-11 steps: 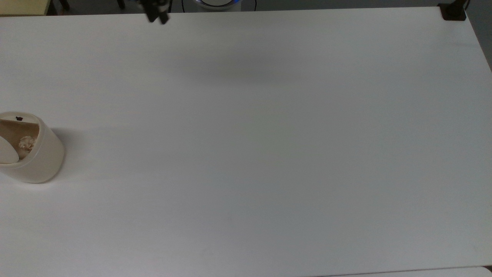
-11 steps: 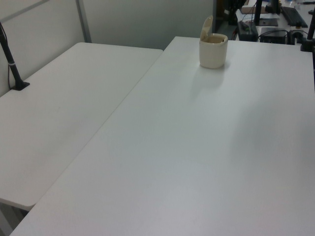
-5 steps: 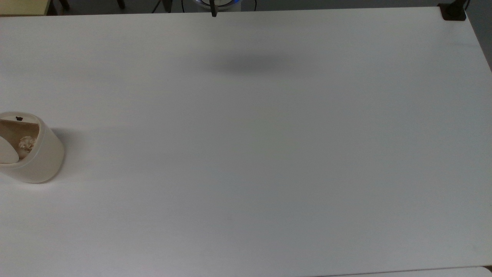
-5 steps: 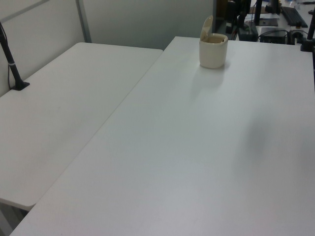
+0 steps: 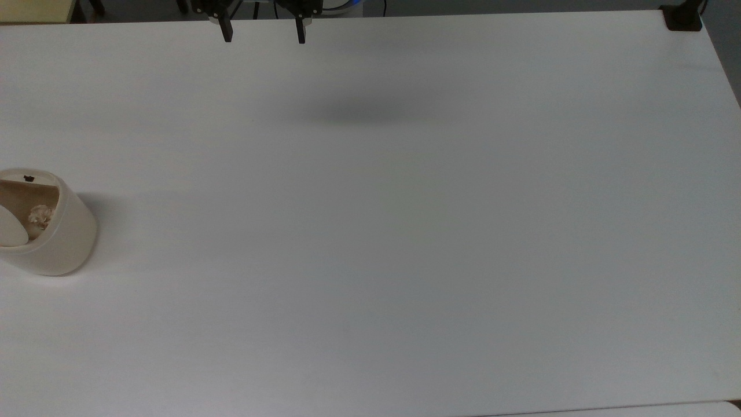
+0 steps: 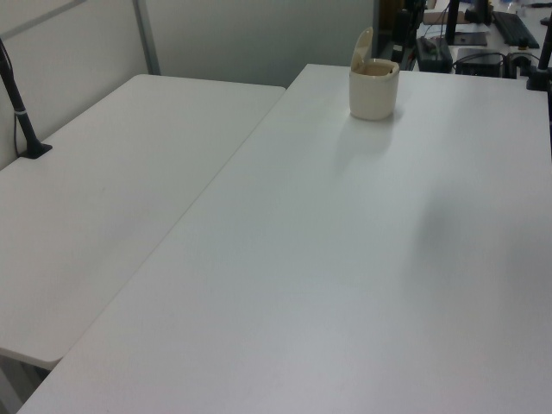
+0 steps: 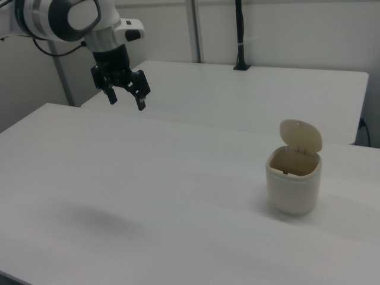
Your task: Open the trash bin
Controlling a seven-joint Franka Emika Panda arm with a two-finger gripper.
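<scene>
Trash bin [image 7: 293,190] — smooth matt cream plastic — on a smooth matt white table [image 7: 148,196].

— Was anything cut off up by the gripper [image 5: 263,36]?
— Yes. In the top view the picture's top edge cut it, so just two dark fingers [image 5: 226,32] poked down.
— And far from the gripper?
— The trash bin [image 5: 55,231] ran off the top view's left edge. Part of its lid [image 5: 11,227] was lost there too.
— What was inside the bin?
— A small crumpled lump [image 5: 40,215]. It was too small to tell what it was.
</scene>
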